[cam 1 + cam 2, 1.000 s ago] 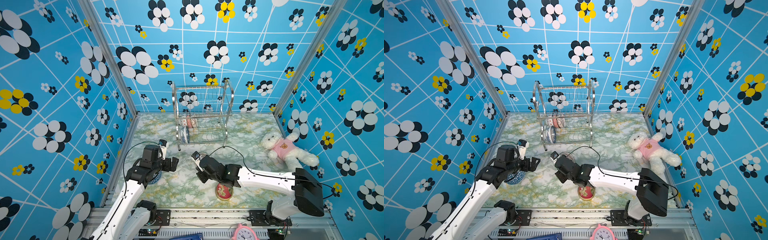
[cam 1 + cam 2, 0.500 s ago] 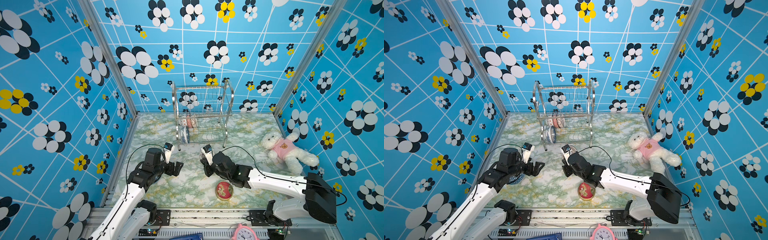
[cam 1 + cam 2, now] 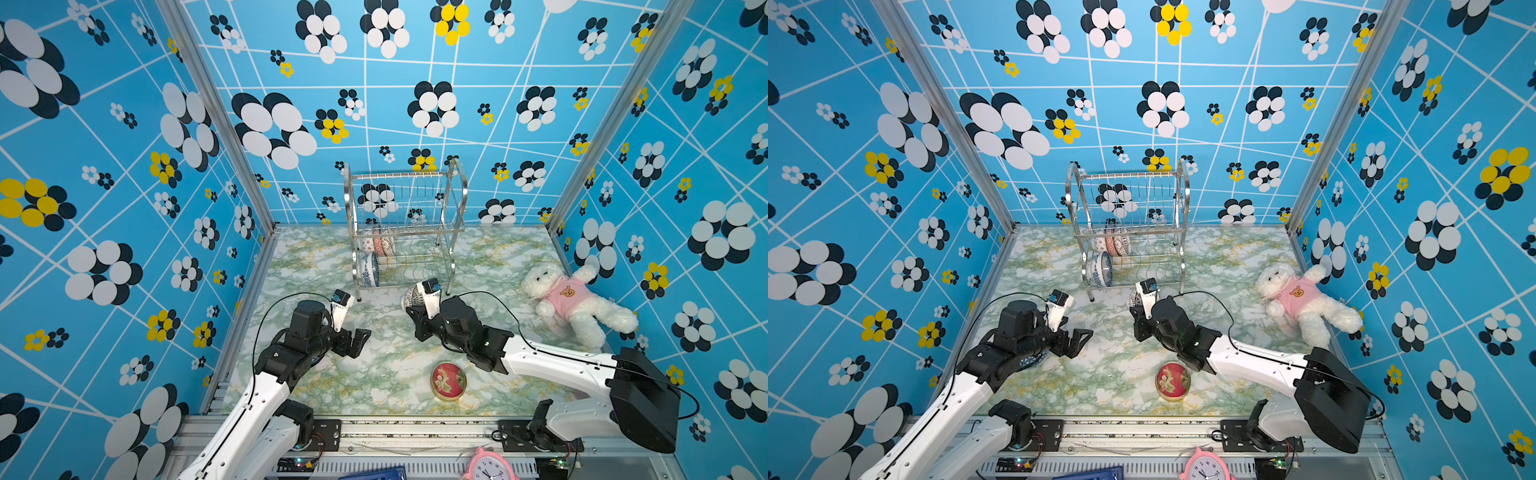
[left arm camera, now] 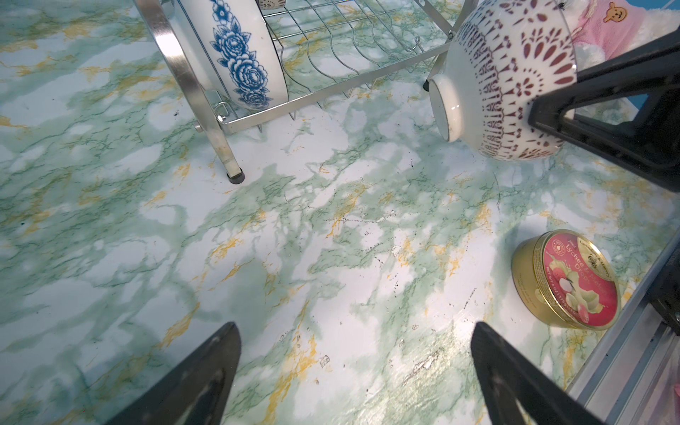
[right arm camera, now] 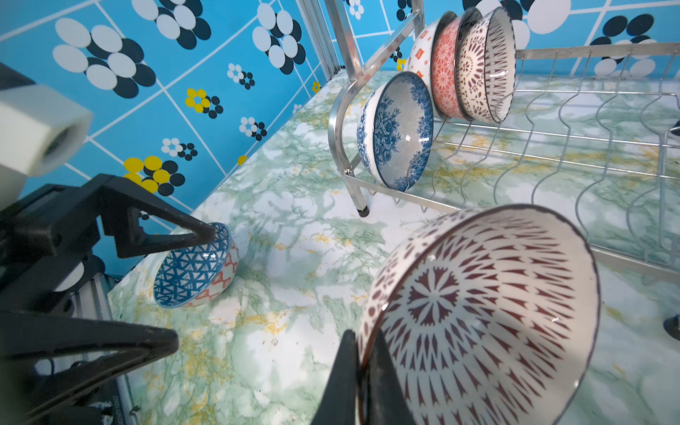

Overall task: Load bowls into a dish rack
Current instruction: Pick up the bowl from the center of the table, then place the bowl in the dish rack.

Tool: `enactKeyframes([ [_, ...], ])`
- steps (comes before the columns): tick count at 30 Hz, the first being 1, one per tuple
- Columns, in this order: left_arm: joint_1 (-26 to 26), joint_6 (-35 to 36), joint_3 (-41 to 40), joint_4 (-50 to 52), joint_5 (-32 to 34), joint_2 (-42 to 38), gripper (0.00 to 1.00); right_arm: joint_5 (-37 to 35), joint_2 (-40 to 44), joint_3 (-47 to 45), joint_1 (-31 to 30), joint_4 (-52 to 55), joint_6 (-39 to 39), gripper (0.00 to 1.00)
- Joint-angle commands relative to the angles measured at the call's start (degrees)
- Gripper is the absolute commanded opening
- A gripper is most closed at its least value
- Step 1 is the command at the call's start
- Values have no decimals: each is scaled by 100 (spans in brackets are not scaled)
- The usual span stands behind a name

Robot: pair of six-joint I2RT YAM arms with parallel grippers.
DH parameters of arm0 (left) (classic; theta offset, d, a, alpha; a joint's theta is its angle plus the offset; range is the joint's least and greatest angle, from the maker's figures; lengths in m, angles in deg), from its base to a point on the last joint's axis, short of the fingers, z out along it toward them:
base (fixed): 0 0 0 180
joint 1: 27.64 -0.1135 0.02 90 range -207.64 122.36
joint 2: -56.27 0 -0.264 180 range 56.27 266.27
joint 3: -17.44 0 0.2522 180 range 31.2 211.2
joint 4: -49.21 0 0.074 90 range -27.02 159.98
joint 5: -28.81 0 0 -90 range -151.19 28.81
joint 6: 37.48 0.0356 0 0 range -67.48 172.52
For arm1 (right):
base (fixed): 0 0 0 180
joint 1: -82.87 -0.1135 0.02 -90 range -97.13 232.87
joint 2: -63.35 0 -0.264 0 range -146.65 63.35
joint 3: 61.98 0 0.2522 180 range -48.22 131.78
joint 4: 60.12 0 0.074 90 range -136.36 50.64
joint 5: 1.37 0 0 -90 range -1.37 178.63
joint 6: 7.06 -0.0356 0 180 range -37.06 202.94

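My right gripper (image 5: 362,342) is shut on the rim of a white bowl with a dark red-brown pattern (image 5: 478,316). It holds the bowl tilted above the table, just in front of the dish rack (image 3: 405,232); in a top view the bowl (image 3: 412,296) shows near the rack's right front leg. The rack (image 5: 552,147) holds a blue floral bowl (image 5: 397,128) on edge at its front, and three more patterned bowls (image 5: 474,66) stand further back. My left gripper (image 4: 355,338) is open and empty over bare table. A blue lattice bowl (image 5: 191,272) lies tilted under the left arm.
A round red tin with a gold rim (image 3: 449,380) lies near the table's front. A white teddy bear in a pink shirt (image 3: 573,303) sprawls at the right. A pink clock (image 3: 490,467) sits below the front rail. Blue patterned walls close three sides.
The right arm has carried the red-brown bowl away from the front of the table toward the rack. The left gripper has drifted slightly right and stayed open.
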State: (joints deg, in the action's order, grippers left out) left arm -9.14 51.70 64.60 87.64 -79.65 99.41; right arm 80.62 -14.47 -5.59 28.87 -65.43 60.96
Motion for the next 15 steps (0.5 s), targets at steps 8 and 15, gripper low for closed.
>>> enactKeyframes([
  [8,66,38,-66,-154,-19,-69,99,394,38,32,229,-1186,-278,0],
  [15,75,20,-79,-166,-18,-68,99,787,-304,134,454,-1773,-652,0],
])
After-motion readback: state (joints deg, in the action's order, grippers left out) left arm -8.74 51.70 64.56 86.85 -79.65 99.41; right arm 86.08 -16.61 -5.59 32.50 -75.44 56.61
